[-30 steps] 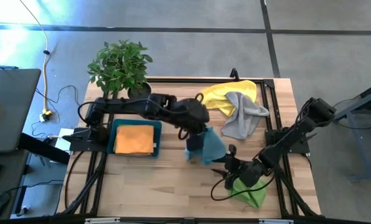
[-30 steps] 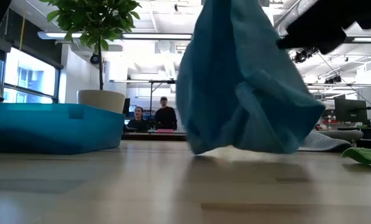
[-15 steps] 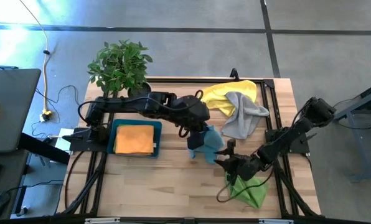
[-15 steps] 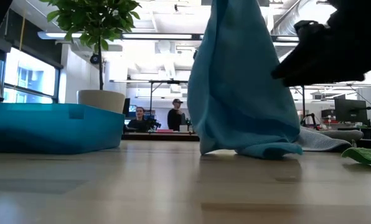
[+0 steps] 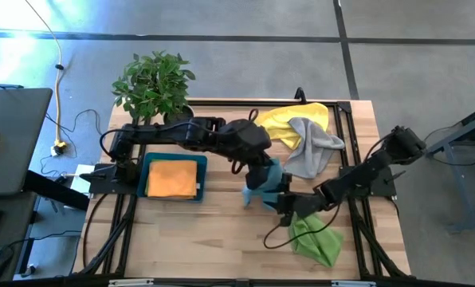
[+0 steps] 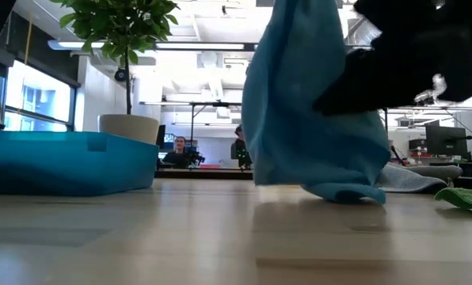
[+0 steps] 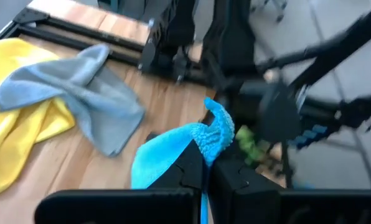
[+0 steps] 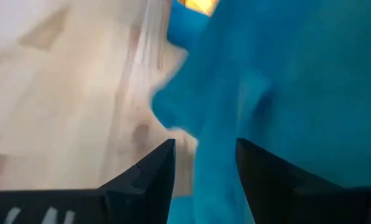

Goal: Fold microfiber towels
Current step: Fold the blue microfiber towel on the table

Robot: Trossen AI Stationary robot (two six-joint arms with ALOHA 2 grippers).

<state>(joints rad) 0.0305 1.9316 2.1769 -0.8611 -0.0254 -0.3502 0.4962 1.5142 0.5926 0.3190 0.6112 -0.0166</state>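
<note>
One down, I reckon: the orange towel (image 5: 172,178) lies flat and squared in the tray (image 5: 149,161). The yellow towel (image 5: 289,122) and grey towel (image 5: 312,147) sit crumpled together at the far edge, and a green towel (image 5: 315,241) lies rumpled near my right arm, so most of the job is left. My left gripper (image 7: 205,167) is pinched tight on a corner of the blue towel (image 6: 315,119), which hangs with its hem touching the table (image 6: 180,237). My right gripper (image 8: 204,158) has its fingers spread, empty, with the blue cloth right in front of it.
</note>
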